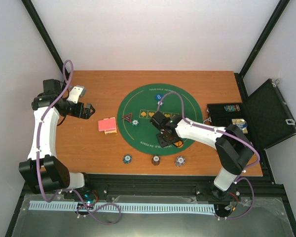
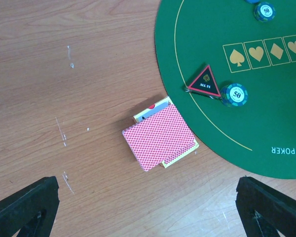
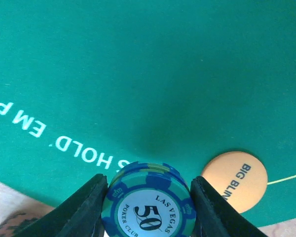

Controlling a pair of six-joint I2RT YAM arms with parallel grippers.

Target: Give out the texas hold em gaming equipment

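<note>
Now the right gripper (image 3: 148,193) clamps stacked blue 50 chips (image 3: 147,217) over the green mat (image 3: 148,74) beside the orange Big Blind disc (image 3: 235,180), likely a player's share; the left gripper (image 2: 147,205) hangs wide open, empty, near the red-backed cards (image 2: 159,138)

Top external camera looks steeply down over the whole counter (image 1: 197,84). Both wrist cameras face down, right one nearest; all share the green mat (image 1: 138,101).
</note>
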